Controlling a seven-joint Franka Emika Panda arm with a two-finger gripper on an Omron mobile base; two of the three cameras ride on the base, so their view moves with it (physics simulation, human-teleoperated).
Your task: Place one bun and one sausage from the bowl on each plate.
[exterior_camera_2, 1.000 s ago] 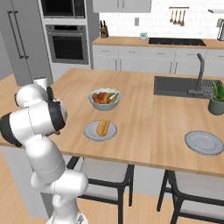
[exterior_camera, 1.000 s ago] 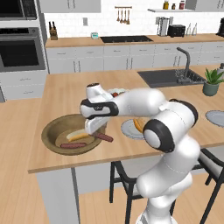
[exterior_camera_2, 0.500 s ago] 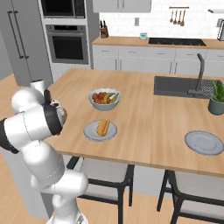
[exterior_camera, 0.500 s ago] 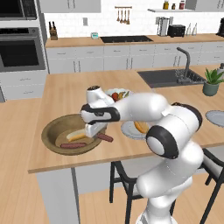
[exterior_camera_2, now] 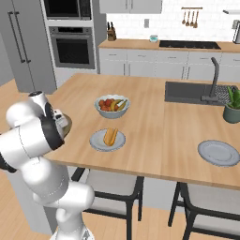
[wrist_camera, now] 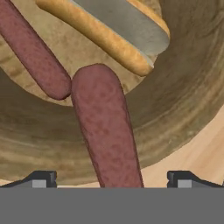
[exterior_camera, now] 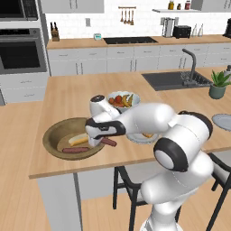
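The brown wooden bowl (exterior_camera: 51, 135) holds a bun (exterior_camera: 79, 139) and a sausage (exterior_camera: 74, 149). A second sausage (exterior_camera: 108, 142) lies across the bowl's right rim. My gripper (exterior_camera: 95, 141) hangs open right over that rim. In the hand view this sausage (wrist_camera: 107, 131) runs up between my open gripper (wrist_camera: 111, 180), its fingertips (wrist_camera: 41, 180) apart from it on each side. The other sausage (wrist_camera: 33, 50) and the bun (wrist_camera: 105, 33) lie farther in the bowl (wrist_camera: 188, 87). One plate (exterior_camera_2: 96, 142) carries a bun (exterior_camera_2: 111, 136); the other plate (exterior_camera_2: 218, 152) is bare.
A pale bowl of fruit (exterior_camera: 122, 100) stands just behind my arm, between the wooden bowl and the nearer plate (exterior_camera: 139, 139). A sink (exterior_camera_2: 197, 91) and a potted plant (exterior_camera_2: 233, 105) sit at the far right. The counter's front edge runs close below the bowl.
My arm has reached further down, bringing the hand over the bowl's right rim. The jaws stayed open. Buns, sausages and plates have not moved.
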